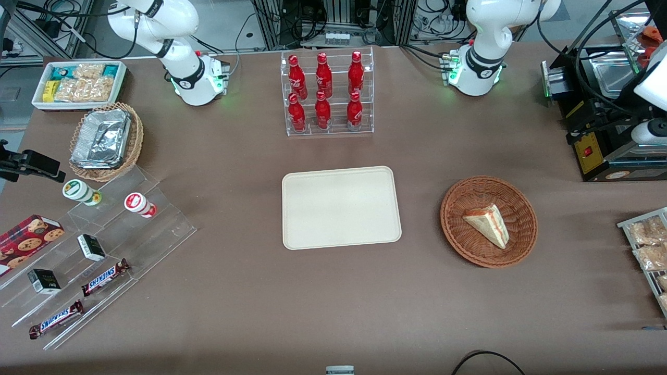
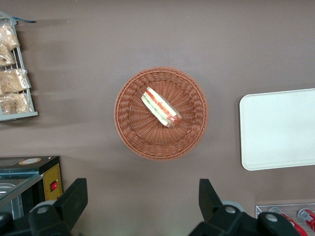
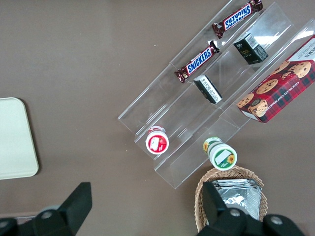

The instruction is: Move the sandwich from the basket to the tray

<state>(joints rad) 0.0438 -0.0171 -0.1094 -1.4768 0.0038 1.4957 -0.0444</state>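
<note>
The sandwich [image 1: 487, 225], a pale bread wedge with red and green filling, lies in the round reddish-brown basket [image 1: 449, 219]. The cream tray [image 1: 341, 207] lies flat beside the basket, toward the parked arm's end, with nothing on it. In the left wrist view the sandwich [image 2: 161, 107] lies in the middle of the basket [image 2: 128, 129], with the tray [image 2: 278, 129] beside it. My left gripper [image 2: 141, 201] is open and empty, high above the bare table, farther from the front camera than the basket. It touches nothing.
A clear rack of red bottles [image 1: 327, 94] stands farther from the front camera than the tray. A black machine [image 1: 599, 140] and a wire rack of snack bags [image 1: 646, 245] lie at the working arm's end. A tan basket of foil containers [image 1: 104, 140] and acrylic snack shelves lie at the parked arm's end.
</note>
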